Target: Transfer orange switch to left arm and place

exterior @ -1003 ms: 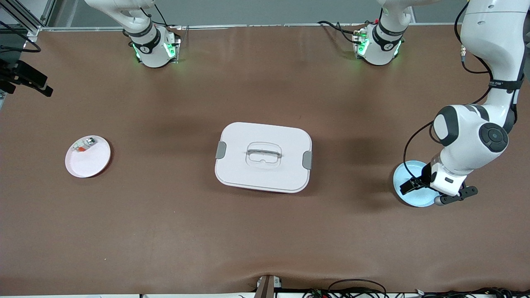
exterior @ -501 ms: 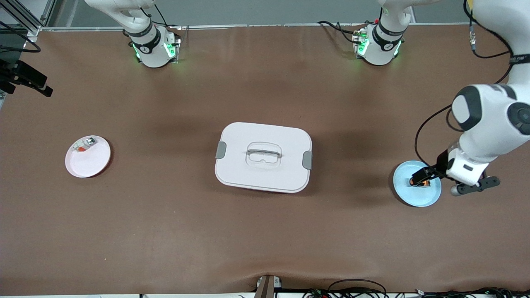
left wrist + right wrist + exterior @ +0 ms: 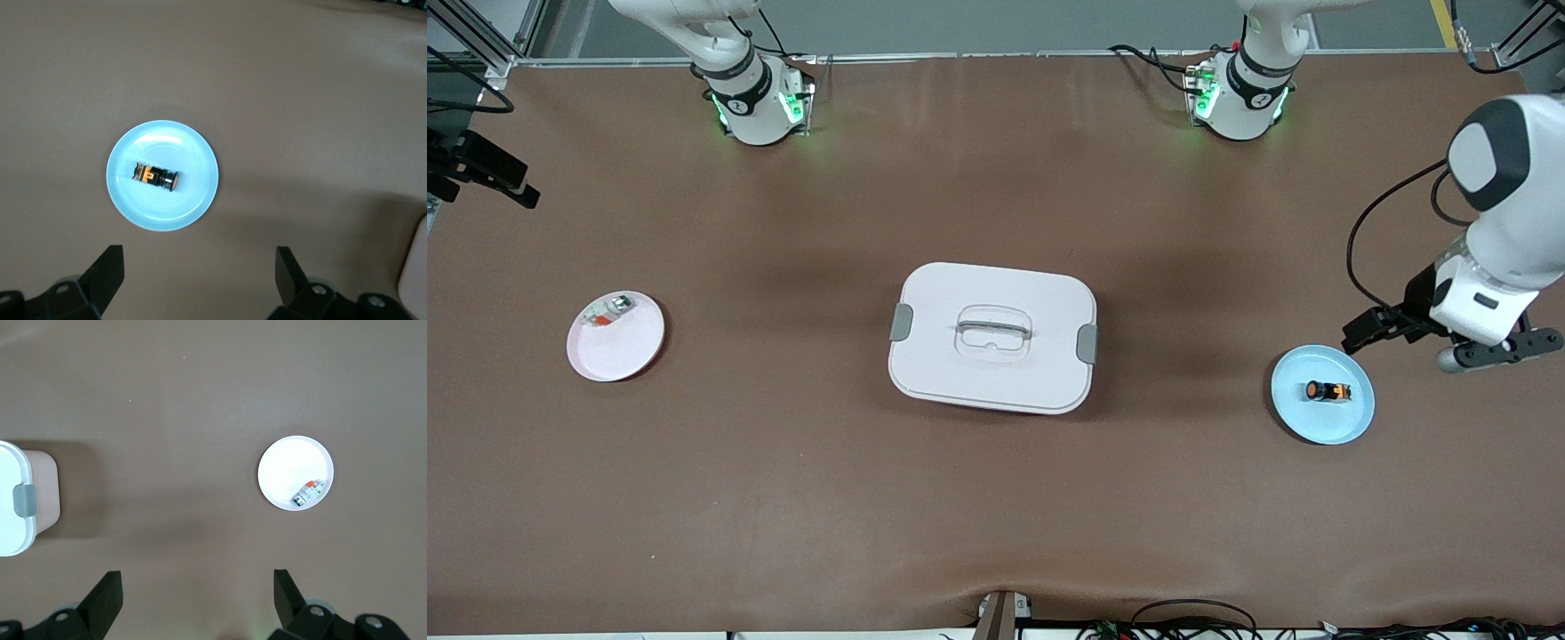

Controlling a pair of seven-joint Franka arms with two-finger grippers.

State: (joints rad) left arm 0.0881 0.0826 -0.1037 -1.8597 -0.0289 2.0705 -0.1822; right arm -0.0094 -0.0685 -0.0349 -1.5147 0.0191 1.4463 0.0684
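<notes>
Orange at its round cap and black along its short body, the orange switch (image 3: 1328, 391) lies on its side in the middle of a pale blue plate (image 3: 1352, 422) toward the left arm's end of the table; nothing else is in that plate. The left wrist view shows the same switch (image 3: 155, 177) resting flat in the blue plate (image 3: 193, 200), well clear of the rim. The left gripper (image 3: 1374, 326) hangs in the air just beside the plate, over bare brown table (image 3: 783, 498) on the side toward the robots' bases, its fingers (image 3: 107, 270) spread wide and holding nothing. Near the centre of the table stands the box (image 3: 992, 338), white with grey side latches and a recessed handle in its closed lid, well apart from both plates. Toward the right arm's end lies a white plate (image 3: 627, 351) holding a small silvery-white part (image 3: 607, 312) with a red-orange bit, tucked against the rim on the side toward the bases. The right wrist view looks down on that white plate (image 3: 283, 463) and part (image 3: 308, 492), with a corner of the box (image 3: 17, 540) at the picture's edge. The right gripper (image 3: 193, 600) waits high over the table between box and white plate, its fingers (image 3: 107, 590) spread and empty.
</notes>
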